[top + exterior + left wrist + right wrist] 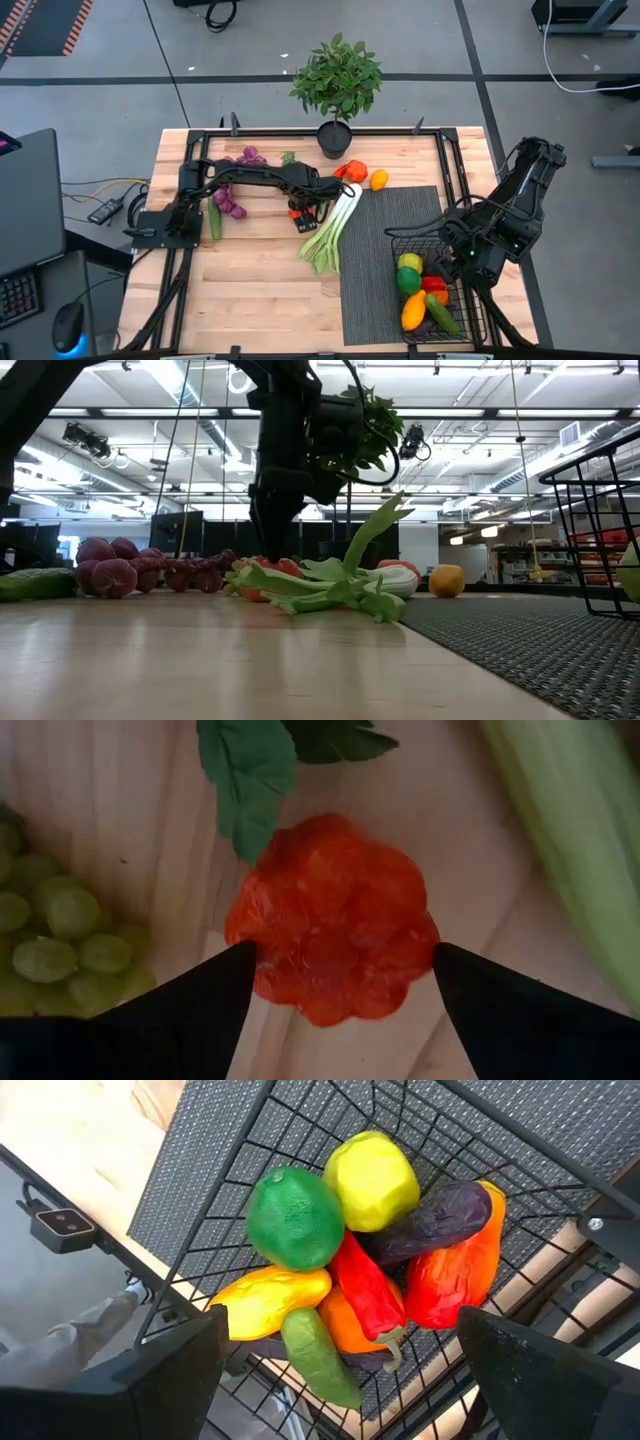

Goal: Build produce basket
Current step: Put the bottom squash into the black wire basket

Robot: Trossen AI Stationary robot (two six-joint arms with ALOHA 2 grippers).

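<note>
A: Left end effector (340,982) status?

B: Open wide, one finger on each side of a red tomato (333,931), low over the desk (250,290). Nothing held. In the high view it sits just left of the leek (334,228), mid-desk.

A: What's around it?

B: Green grapes (60,940) on one side, leek stalk on the other, a leaf over the tomato's far edge. Purple onions (232,200) and a cucumber (214,222) lie farther left. A red pepper (352,171) and a yellow citrus (379,180) sit near the potted plant (336,85).

A: Basket?

B: Basket (400,243) is on the grey mat (375,270) at the right front of the desk. Inside: lime (294,1218), lemon (371,1177), yellow pepper (268,1299), red chili (366,1292), orange-red pepper (458,1270), a dark purple piece (430,1222), and a green cucumber-shaped piece (318,1357).

A: Right end effector (345,1350)?

B: Hovers above the basket's right side, fingers spread wide, empty.
</note>
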